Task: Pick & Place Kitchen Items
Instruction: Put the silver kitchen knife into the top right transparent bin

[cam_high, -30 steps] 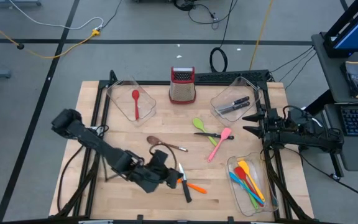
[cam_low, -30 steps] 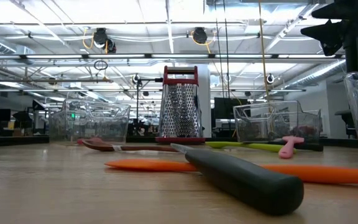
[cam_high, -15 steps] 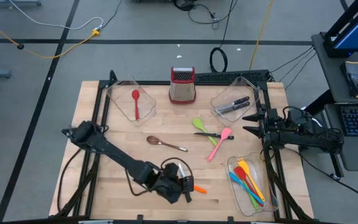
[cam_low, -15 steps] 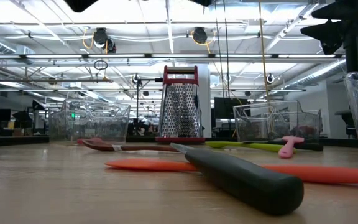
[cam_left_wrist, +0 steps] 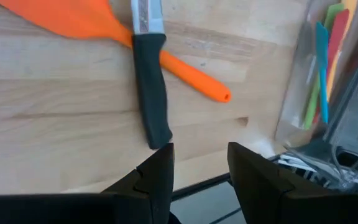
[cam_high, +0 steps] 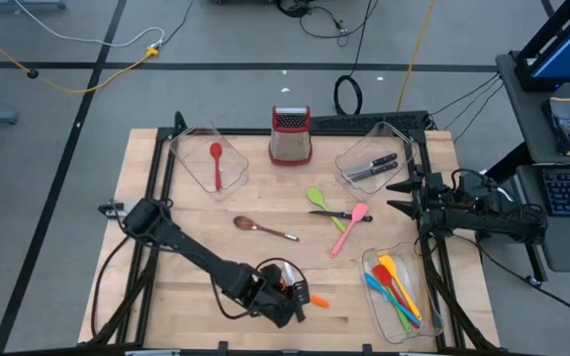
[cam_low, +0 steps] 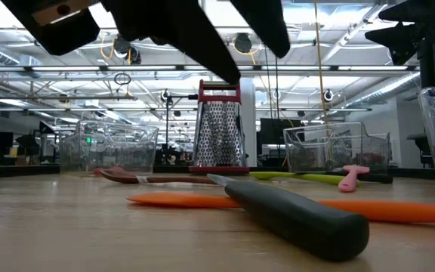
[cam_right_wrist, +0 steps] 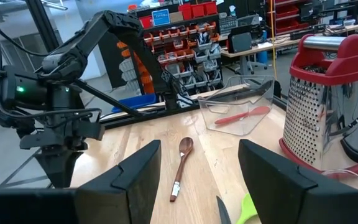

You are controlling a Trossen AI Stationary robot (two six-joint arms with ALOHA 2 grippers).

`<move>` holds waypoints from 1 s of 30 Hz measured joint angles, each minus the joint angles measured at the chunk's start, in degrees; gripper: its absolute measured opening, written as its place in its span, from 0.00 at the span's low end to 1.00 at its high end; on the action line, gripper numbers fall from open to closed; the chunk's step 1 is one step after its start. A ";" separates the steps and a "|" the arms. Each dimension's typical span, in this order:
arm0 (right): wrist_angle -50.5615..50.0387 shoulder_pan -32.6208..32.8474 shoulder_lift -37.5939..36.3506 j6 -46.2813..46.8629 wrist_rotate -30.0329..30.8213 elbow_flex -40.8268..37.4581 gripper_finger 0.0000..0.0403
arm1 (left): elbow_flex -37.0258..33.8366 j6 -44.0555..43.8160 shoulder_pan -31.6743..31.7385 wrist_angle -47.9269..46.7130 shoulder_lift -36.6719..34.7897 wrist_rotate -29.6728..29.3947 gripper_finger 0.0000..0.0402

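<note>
Here the left hand hangs open just above the black-handled knife, holding nothing.

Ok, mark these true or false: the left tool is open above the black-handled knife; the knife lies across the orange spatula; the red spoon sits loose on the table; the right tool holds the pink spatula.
1. The left tool is open above the black-handled knife: true.
2. The knife lies across the orange spatula: true.
3. The red spoon sits loose on the table: false, it lies in a clear bin.
4. The right tool holds the pink spatula: false, it is open, empty, at the table's right edge.
</note>
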 joint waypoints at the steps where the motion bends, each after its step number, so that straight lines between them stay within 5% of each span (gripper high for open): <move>1: 0.00 0.00 0.00 0.02 0.02 0.00 0.52 | 0.00 0.01 0.11 -0.13 0.02 0.34 0.38; 30: 0.87 0.00 0.00 -0.02 0.22 0.04 0.52 | -0.07 0.37 2.71 2.48 6.28 8.29 0.38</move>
